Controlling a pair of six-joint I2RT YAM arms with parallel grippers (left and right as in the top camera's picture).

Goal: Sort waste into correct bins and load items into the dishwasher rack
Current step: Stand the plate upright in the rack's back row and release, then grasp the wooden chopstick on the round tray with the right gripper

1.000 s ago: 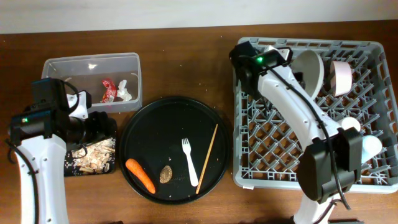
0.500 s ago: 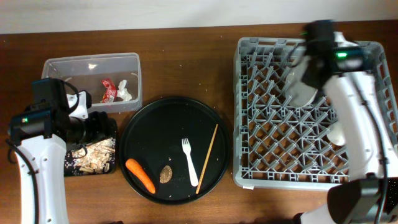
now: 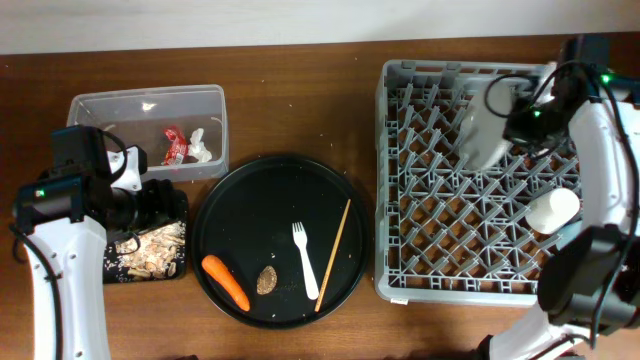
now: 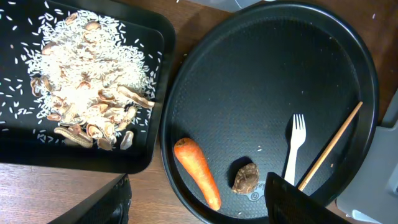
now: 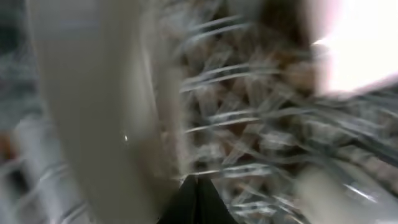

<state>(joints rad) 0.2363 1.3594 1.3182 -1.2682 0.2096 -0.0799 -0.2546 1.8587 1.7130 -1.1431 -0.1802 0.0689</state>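
The grey dishwasher rack (image 3: 470, 250) holds a white dish (image 3: 483, 128) leaning at the back and a white cup (image 3: 553, 210) at the right. My right gripper (image 3: 512, 128) hovers beside the dish; in the blurred right wrist view its tips (image 5: 198, 186) are shut with nothing between them, next to the dish (image 5: 99, 106). My left gripper (image 4: 199, 211) stands open above the table between the black tray (image 4: 158, 37) of food scraps (image 4: 87, 87) and the carrot (image 4: 198, 173). Close by lie the pit (image 4: 245, 178), fork (image 4: 293, 149) and chopstick (image 4: 329, 146).
The clear tub (image 3: 100, 105) at the back left holds the red wrapper (image 3: 176, 143) and tissue (image 3: 203, 148). The large round black tray (image 3: 260, 190) sits between the bins and the rack. The right arm arches over the rack's right side.
The right arm has swung from the rack's left rear corner across to its right rear, and its gripper has gone from open to shut. The left arm has stayed still.
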